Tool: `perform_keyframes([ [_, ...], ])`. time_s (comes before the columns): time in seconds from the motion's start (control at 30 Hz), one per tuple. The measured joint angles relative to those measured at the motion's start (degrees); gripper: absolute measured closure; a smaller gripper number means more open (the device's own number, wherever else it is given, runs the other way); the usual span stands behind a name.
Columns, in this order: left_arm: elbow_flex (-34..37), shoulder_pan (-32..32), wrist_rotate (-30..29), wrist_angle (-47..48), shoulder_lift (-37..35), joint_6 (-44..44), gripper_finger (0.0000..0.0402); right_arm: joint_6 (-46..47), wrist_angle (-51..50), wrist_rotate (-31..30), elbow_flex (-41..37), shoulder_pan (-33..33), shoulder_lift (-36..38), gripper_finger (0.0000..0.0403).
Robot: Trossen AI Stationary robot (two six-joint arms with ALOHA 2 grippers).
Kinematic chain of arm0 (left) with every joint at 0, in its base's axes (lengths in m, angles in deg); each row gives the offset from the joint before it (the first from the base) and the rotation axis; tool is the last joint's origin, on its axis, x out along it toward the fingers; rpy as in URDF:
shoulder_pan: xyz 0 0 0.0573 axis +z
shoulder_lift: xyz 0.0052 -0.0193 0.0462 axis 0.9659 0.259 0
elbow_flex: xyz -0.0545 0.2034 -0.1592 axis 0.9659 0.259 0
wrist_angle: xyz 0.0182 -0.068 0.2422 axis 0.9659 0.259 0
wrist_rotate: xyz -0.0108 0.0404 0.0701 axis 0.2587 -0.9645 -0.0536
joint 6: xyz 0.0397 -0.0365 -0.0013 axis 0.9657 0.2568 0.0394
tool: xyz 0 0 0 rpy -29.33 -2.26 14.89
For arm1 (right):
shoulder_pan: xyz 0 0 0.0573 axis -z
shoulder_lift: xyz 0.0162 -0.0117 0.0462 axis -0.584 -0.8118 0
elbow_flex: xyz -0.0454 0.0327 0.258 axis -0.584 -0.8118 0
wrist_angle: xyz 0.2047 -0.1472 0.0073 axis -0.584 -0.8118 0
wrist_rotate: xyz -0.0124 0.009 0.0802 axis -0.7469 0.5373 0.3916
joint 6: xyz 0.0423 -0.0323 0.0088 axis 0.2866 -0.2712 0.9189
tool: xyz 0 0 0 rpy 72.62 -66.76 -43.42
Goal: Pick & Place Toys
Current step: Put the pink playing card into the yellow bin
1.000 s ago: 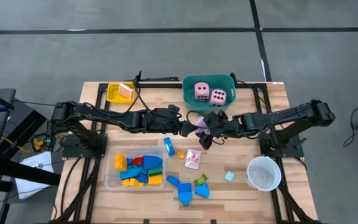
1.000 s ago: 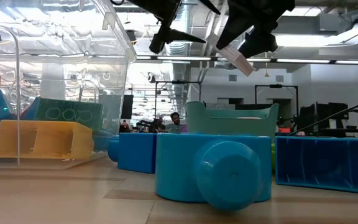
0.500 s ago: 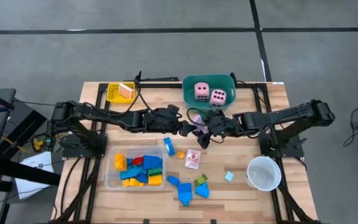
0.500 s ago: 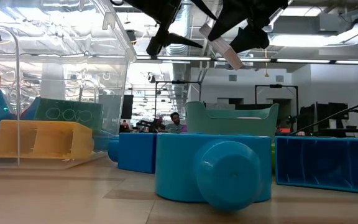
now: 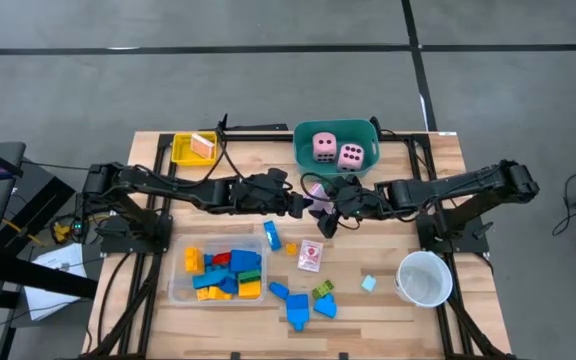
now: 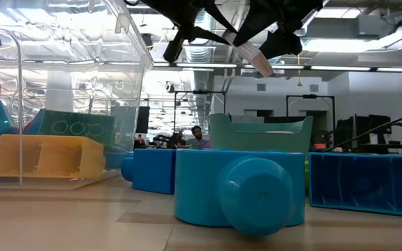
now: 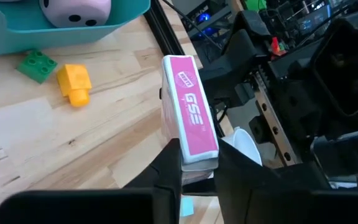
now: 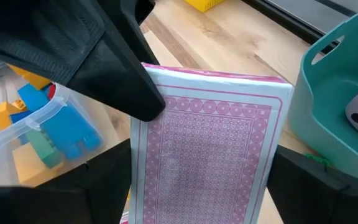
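Left wrist view only: left gripper jaws clamp the card deck on edge, long axis running out from the jaws. Right wrist view shows its patterned back, right gripper jaws gripping it too. Deck mid-air above surface centre. Two dice at 12 o'clock.

floor: grey concrete, dark seams | ceiling: exposed ducts

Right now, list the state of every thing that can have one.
card pack: in the air, gripped by both arms
left gripper: shut on card pack's edge
right gripper: shut across card pack
teal tub: holds two pink dice
clear tray: partly filled with blocks
white cup: upright, empty
second card pack: flat on table
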Motion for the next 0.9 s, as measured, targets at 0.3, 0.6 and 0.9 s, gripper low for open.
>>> perform_keyframes([
  [0.3,0.00,-0.04,-1.45,0.24,-0.03,0.14,0.0345,1.42,0.51,2.78,0.00,0.04,0.01,0.0051],
  [0.6,0.07,1.55,-2.57,3.06,-2.28,2.04,0.0345,3.92,-1.12,4.36,0.02,-0.11,0.53,0.0038],
  [0.9,0.00,5.84,-6.37,11.32,-9.91,9.83,0.0345,5.39,-7.09,5.44,0.00,-0.61,1.20,0.0037],
])
